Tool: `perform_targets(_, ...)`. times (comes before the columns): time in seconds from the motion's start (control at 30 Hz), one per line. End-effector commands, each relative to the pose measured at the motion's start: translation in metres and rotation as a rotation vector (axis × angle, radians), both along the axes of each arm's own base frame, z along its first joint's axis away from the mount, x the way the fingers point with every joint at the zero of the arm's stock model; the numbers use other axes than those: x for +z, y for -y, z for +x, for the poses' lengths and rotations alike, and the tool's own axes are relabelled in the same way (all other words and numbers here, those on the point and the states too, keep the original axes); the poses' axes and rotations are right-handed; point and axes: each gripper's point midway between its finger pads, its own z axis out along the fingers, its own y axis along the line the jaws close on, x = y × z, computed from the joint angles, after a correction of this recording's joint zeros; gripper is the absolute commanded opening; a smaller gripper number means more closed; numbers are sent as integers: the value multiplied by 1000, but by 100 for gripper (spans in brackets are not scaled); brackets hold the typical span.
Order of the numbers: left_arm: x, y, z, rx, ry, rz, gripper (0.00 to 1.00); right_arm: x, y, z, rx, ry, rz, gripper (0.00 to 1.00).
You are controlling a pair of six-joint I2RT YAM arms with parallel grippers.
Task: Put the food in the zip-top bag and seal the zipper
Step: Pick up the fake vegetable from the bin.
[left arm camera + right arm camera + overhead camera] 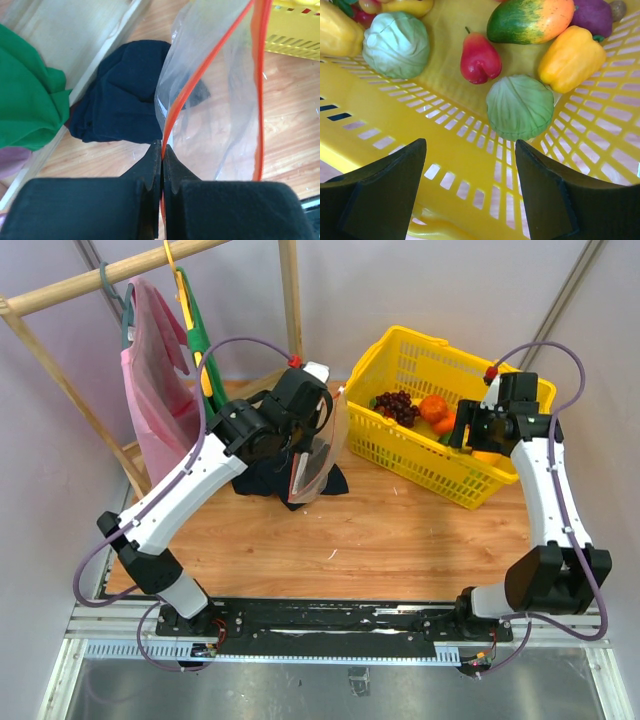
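1. My left gripper (161, 150) is clamped on the zipper (200, 75) partway along one lip of the mouth. Its jaws are pressed together with the orange-red strip pinched between them.
2. The bag (318, 455) hangs from that grip at the back left of the table (380, 530). Its mouth gapes, and the two zip strips stand apart in the left wrist view.
3. The dark cloth (120, 95) lies on the table behind and below the bag. I can't tell whether the bag's bottom touches it. The green cloth (27, 110) is at the far left.
4. My right gripper (470, 145) has its jaws spread wide and grips nothing. It hovers over the wall of the basket (420, 465).
5. The food is all in the basket. A cabbage (519, 107) is nearest my fingers, against the wall.
6. The pepper (570, 57) is just right of the cabbage, and the red fruit (479, 60) is just left of it.
7. Further in are the mango (530, 20), the eggplant (592, 17) and a second cabbage (396, 44).
8. The top view also shows grapes (397, 405) and an orange (434, 407).
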Motion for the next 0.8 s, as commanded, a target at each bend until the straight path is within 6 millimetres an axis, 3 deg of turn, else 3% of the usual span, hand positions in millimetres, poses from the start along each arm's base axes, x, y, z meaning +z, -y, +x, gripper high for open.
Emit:
perform_targets(0.0, -3, 12, -10, -55, -17, -26, 0, -19, -10, -52, 53, -162, 13, 73)
perform_targets(0.2, -23, 17, -17, -71, -68, -9, 0, -1, -20, -43, 103, -83, 43, 78)
perform_targets(0.37, -43, 33, -24, -111, -118, -3, 0, 6, -6, -24, 76, -72, -25, 84)
perform_targets(0.57, -59, 54, -28, -152, -157, -20, 0, -10, 7, -3, 64, -152, -70, 88)
perform_targets(0.77, -62, 68, -24, -158, -159, -63, 0, -47, 18, -5, 60, -304, -111, 97)
